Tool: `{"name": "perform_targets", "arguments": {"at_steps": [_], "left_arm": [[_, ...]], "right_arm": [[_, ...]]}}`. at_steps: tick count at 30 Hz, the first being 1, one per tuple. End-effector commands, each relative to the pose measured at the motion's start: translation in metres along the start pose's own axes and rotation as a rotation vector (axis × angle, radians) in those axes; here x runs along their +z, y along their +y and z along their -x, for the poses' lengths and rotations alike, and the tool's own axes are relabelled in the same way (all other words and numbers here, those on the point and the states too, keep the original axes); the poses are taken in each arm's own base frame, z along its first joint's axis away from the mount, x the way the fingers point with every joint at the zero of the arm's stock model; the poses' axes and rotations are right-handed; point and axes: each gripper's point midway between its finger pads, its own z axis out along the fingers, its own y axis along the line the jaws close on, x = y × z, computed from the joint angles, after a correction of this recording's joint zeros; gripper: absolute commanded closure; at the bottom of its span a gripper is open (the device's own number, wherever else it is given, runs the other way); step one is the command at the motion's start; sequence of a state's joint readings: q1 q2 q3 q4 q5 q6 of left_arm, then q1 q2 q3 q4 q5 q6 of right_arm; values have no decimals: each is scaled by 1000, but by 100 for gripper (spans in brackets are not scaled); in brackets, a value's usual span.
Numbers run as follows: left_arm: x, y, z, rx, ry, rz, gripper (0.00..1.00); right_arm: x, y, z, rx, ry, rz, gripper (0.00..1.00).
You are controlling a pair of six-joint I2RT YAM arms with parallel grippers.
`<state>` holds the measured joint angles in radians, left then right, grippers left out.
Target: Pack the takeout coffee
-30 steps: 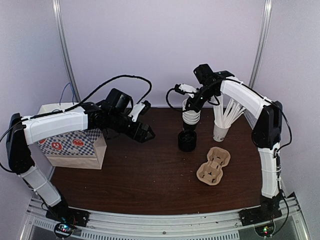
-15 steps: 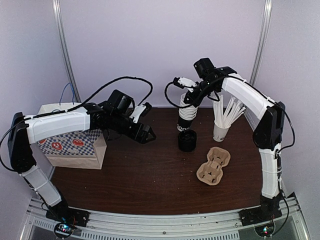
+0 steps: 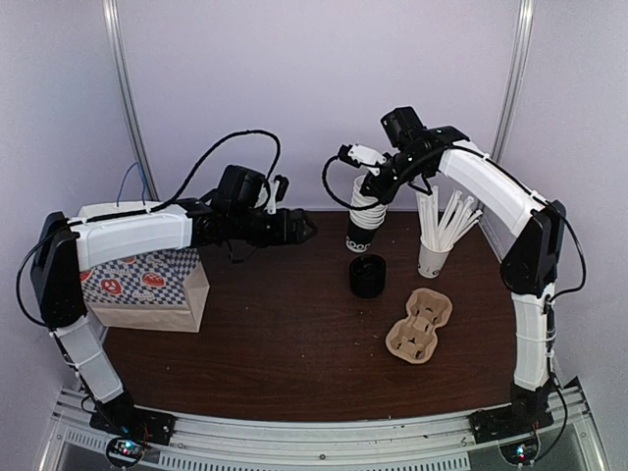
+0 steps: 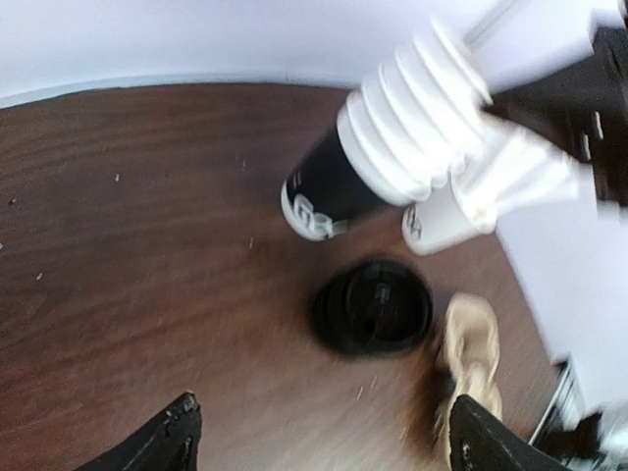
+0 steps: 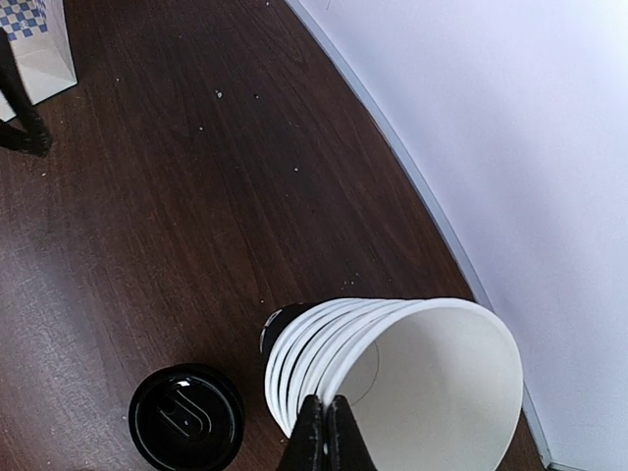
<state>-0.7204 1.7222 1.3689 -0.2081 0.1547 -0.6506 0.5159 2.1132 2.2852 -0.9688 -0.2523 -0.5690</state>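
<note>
A nested stack of takeout coffee cups (image 3: 362, 216), black outside with small white print and white rims, hangs tilted above the table. None of them has a lid. My right gripper (image 3: 372, 183) is shut on the top cup's rim (image 5: 392, 324), its fingers (image 5: 326, 404) pinched over the edge. The stack's black bottom cup (image 4: 319, 191) points down toward the table. My left gripper (image 3: 305, 229) is open and empty, left of the stack at about the same height; in its wrist view its gripper (image 4: 322, 410) faces the stack (image 4: 402, 137).
A short black stack of lids (image 3: 367, 276) sits on the table under the cups (image 5: 186, 417). A brown pulp cup carrier (image 3: 420, 325) lies to its right. A white cup of straws (image 3: 434, 257) stands at the back right. A checked paper bag (image 3: 147, 285) stands at the left.
The right arm has lifted the cup stack off the table and tilted it. My left gripper has risen and swung right toward the stack, still open.
</note>
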Motion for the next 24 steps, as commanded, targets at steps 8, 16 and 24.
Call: {"name": "perform_targets", "arguments": {"at_steps": [8,16,24], "left_arm": [[65,-32,97,-317,-250,-186,17],[93,-39,99,-354,-214,-240,18],[104,-38,96,-378,-194,-244,21]], "right_arm": [[-16,4,20,40,-121,32,100],[-3,6,20,51,-122,51,100],[-3,6,25,49,-132,49,100]]}}
